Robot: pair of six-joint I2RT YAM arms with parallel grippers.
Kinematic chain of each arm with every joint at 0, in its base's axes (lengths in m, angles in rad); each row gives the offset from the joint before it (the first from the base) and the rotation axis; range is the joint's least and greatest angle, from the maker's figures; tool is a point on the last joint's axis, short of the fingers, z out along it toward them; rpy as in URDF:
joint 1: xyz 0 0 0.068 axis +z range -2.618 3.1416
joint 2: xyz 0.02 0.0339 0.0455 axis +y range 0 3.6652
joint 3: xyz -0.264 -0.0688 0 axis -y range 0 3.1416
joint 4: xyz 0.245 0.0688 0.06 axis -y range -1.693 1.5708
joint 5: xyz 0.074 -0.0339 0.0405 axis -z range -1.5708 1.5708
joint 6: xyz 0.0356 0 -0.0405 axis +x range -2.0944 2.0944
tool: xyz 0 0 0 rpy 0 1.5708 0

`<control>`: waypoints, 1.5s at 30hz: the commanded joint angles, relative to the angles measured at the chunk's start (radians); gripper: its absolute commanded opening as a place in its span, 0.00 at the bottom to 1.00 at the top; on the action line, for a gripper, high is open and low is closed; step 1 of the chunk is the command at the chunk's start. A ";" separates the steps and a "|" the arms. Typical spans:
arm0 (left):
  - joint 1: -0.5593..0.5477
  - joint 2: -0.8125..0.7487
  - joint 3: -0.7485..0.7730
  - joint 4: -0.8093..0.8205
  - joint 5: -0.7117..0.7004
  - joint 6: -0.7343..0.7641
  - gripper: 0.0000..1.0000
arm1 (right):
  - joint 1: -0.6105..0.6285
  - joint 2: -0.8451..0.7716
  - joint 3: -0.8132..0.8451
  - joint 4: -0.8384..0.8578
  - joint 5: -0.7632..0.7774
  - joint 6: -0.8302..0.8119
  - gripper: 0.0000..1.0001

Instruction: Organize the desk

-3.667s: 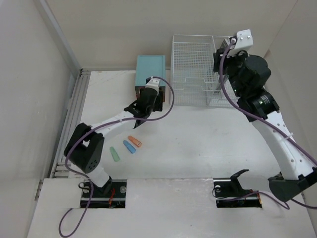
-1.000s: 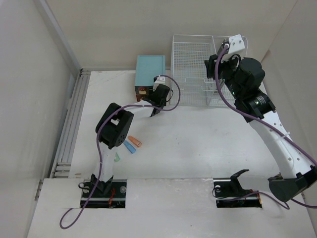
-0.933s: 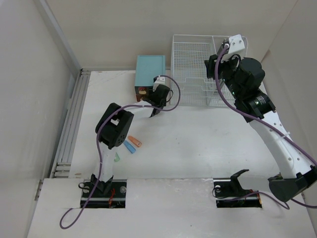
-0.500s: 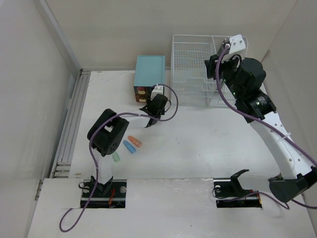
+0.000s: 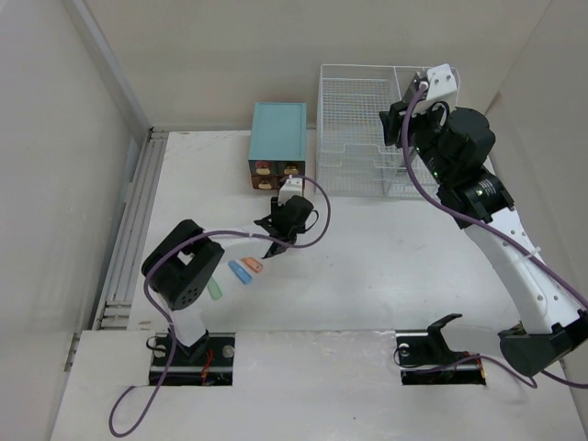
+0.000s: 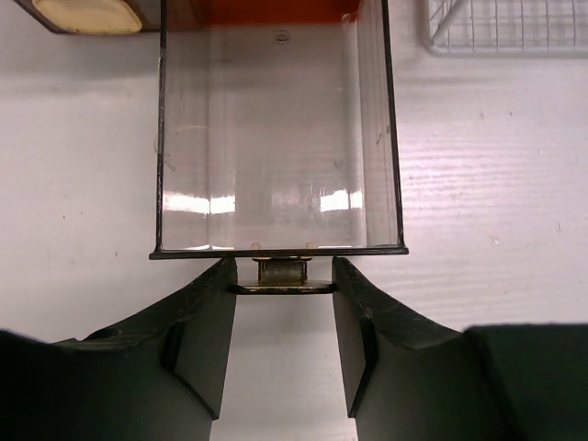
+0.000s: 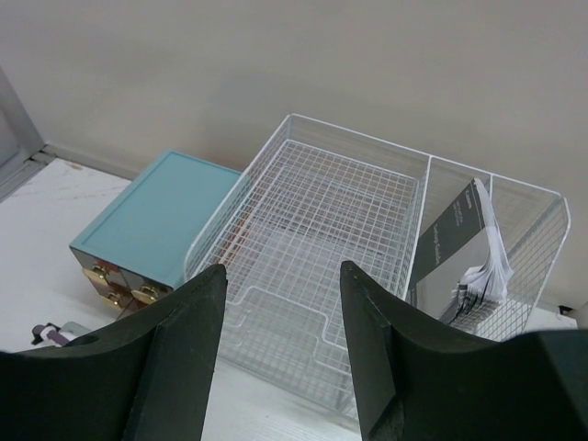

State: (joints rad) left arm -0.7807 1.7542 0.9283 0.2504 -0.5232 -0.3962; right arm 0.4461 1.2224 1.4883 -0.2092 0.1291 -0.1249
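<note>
The left claw [image 6: 280, 272] pinched the handle [image 6: 281, 287] of the clear drawer [image 6: 276, 138], which stretched straight ahead to the teal box [image 5: 278, 133]; the right claw [image 7: 281, 268] gaped empty, well apart.

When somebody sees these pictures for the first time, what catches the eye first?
Most striking is the clear plastic drawer, drawn out of the teal drawer box, its small metal handle pinched between the left arm's fingers. Right of the box stands the white wire-mesh rack, and the right arm's fingers hover open above it. Three small pieces, orange, blue and green, lie on the matte-white desk near the left arm.
</note>
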 commanded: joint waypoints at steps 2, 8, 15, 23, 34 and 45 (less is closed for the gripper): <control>-0.031 -0.088 -0.034 0.030 0.051 -0.047 0.20 | -0.004 -0.034 -0.007 0.031 -0.022 0.021 0.58; -0.043 -0.098 -0.059 0.030 0.051 -0.056 0.28 | -0.004 -0.034 -0.007 0.031 -0.022 0.021 0.58; -0.052 -0.111 -0.048 0.021 0.042 -0.047 0.61 | -0.004 -0.024 -0.007 0.031 -0.022 0.021 0.58; -0.149 -0.332 -0.048 -0.083 -0.017 -0.047 0.77 | -0.004 -0.024 -0.016 0.031 -0.031 0.011 0.58; -0.088 -0.948 -0.003 -0.241 -0.292 0.196 0.99 | -0.014 0.038 -0.025 -0.050 -0.454 -0.074 1.00; 0.060 -1.197 -0.197 -0.169 -0.506 0.230 0.99 | 0.319 0.443 0.102 -0.182 -0.514 -0.045 0.81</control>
State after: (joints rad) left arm -0.7284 0.5827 0.7425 0.0902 -0.9451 -0.1844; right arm 0.6525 1.6501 1.5455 -0.3691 -0.4007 -0.1802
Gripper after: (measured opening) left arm 0.989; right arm 0.815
